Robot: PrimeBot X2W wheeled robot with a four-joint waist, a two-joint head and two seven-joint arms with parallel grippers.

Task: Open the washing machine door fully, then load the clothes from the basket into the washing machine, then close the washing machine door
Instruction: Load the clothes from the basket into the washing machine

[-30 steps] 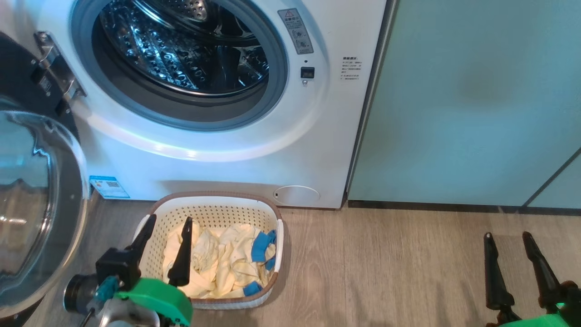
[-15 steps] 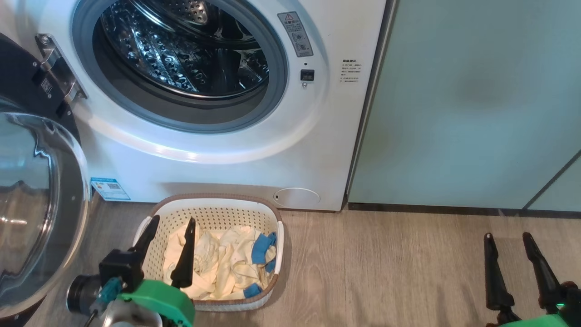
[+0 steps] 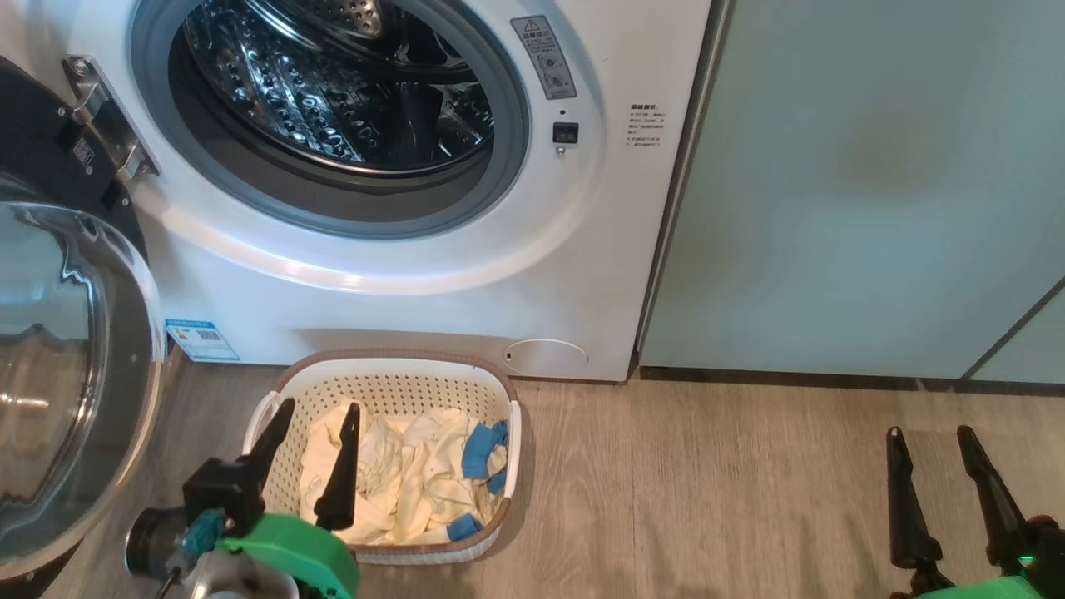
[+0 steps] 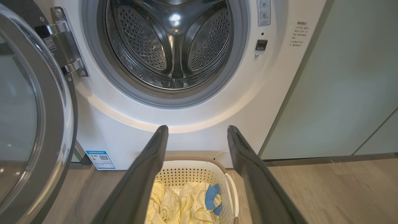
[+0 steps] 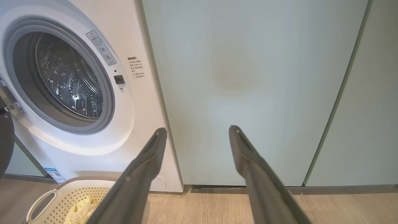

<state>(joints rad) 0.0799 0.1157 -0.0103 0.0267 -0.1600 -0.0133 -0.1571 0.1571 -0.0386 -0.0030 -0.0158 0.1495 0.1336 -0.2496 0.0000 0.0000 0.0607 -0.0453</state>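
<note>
The left gripper (image 3: 320, 406) gapes empty above pale yellow, blue-patched fabric clothes (image 3: 416, 482) in the cream perforated plastic basket (image 3: 399, 358); the right gripper (image 3: 929, 433), also empty, is open over bare floor.

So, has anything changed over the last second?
Barely. The left gripper, open before the basket holding the clothes, drifted slightly rightward in the head view; nothing grasped. The right gripper stayed open and idle, the washing machine door open, the clothes untouched.

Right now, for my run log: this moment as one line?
washing machine door: open | drum: empty | clothes: in basket | left hand: open, near basket | right hand: open, holding nothing
</note>
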